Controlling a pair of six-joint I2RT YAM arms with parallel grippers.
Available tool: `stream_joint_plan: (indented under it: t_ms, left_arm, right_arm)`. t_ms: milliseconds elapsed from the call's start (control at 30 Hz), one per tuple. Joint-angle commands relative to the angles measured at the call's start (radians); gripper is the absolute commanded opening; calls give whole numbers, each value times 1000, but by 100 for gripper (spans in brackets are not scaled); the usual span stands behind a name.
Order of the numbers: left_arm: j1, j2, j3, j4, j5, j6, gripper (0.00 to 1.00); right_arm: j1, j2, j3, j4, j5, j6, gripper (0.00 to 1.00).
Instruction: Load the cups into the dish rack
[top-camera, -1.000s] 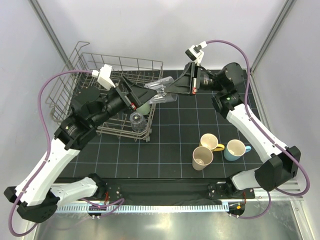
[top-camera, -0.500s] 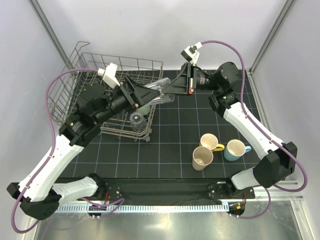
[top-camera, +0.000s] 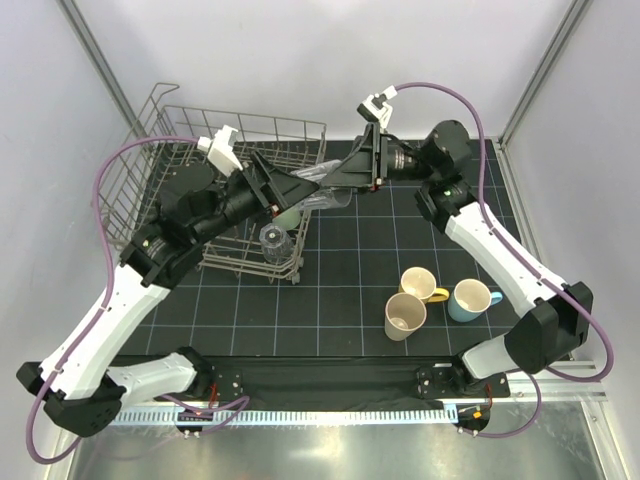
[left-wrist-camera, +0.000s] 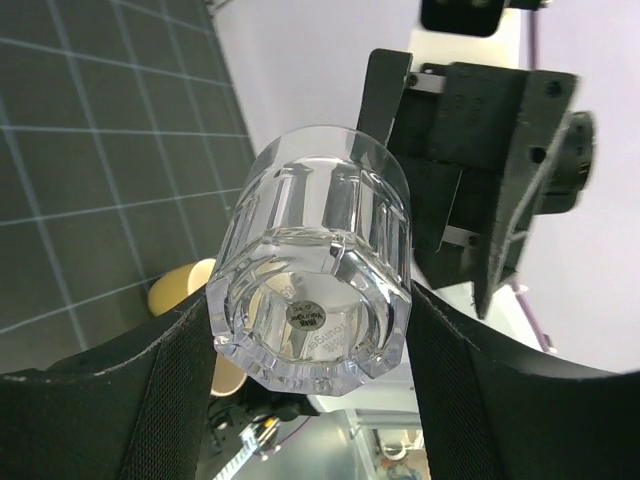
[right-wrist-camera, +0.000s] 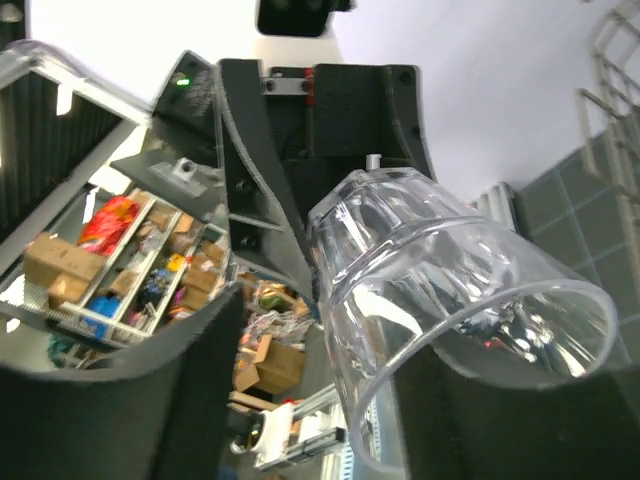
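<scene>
A clear tumbler (top-camera: 320, 180) hangs on its side in the air above the right edge of the grey wire dish rack (top-camera: 130, 190), between both grippers. My left gripper (top-camera: 300, 188) is shut on its thick base (left-wrist-camera: 310, 330), with both pads touching the glass. My right gripper (top-camera: 338, 178) is open around the tumbler's rim (right-wrist-camera: 470, 330), and a gap shows beside its left finger (right-wrist-camera: 150, 380). A second clear tumbler (top-camera: 272, 238) and a mint-green cup (top-camera: 288, 213) sit in the rack. A tan cup (top-camera: 405, 316), a cream mug with a yellow handle (top-camera: 420, 284) and a light-blue mug (top-camera: 472, 299) stand on the mat.
The black gridded mat (top-camera: 360, 260) covers the table right of the rack. The three cups on it stand close together at the near right. Upright tines and the raised rim of the rack lie just under the left arm.
My right gripper's jaws have opened off the tumbler. My left gripper has closed onto its base, and both arms have shifted slightly.
</scene>
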Motion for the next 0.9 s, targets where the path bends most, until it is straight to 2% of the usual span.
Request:
stream_joint_plan:
  t_ms: [0, 33, 100, 133, 233, 367, 467, 867]
  left_arm:
    - [17, 7, 109, -157, -69, 60, 0]
    - [20, 24, 160, -211, -122, 74, 0]
    - [31, 41, 219, -306, -182, 117, 0]
    - [36, 57, 250, -417, -210, 126, 0]
    - [56, 102, 349, -571, -316, 158, 0]
    - [94, 188, 420, -743, -437, 155, 0]
    - [112, 249, 443, -800, -477, 172, 0]
    - [168, 470, 483, -920, -681, 180, 0]
  right_arm:
    - [0, -8, 92, -317, 65, -286, 66]
    - [-1, -5, 159, -570, 94, -388, 68]
    - [-1, 10, 233, -792, 216, -615, 73]
    - [-4, 28, 268, -988, 281, -668, 74]
    - [-24, 65, 375, -1237, 498, -772, 75]
    - [-62, 64, 388, -1369, 651, -829, 75]
    - [-66, 45, 383, -1419, 717, -878, 75]
    - [-67, -37, 276, -1467, 749, -918, 76]
